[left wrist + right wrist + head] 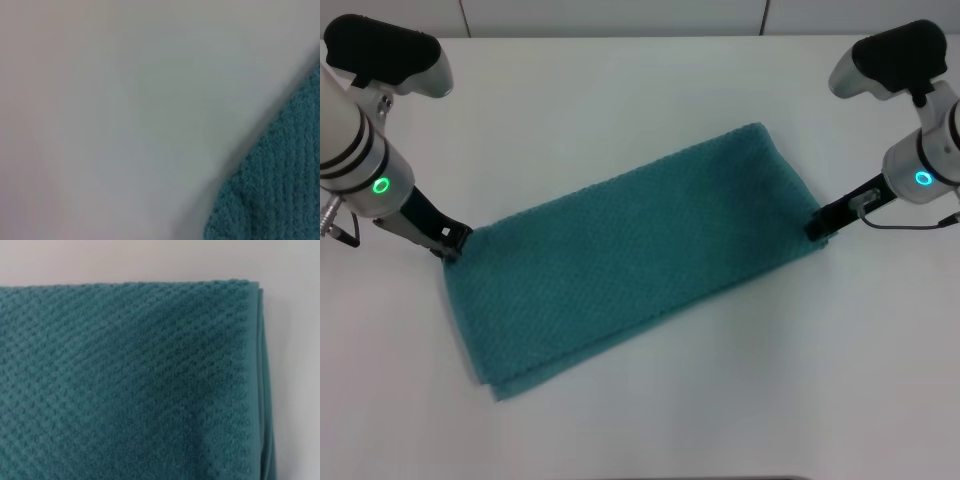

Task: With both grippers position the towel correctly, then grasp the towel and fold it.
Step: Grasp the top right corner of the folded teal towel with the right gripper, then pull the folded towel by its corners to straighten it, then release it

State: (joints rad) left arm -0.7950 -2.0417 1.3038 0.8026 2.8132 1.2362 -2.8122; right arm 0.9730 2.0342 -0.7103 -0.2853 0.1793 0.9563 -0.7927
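Observation:
The teal waffle-weave towel (630, 255) lies flat and doubled on the white table (620, 90), running diagonally from near left to far right. My left gripper (450, 243) sits low at the towel's left far corner, its tip touching the cloth edge. My right gripper (817, 228) is down at the towel's right corner, also against the edge. In the left wrist view only a corner of the towel (280, 190) shows beside bare table. The towel (125, 380) fills most of the right wrist view, with its layered edge visible along one side.
The white table spreads out on every side of the towel. A wall edge runs along the back (620, 20). A thin cable (910, 225) hangs by the right arm.

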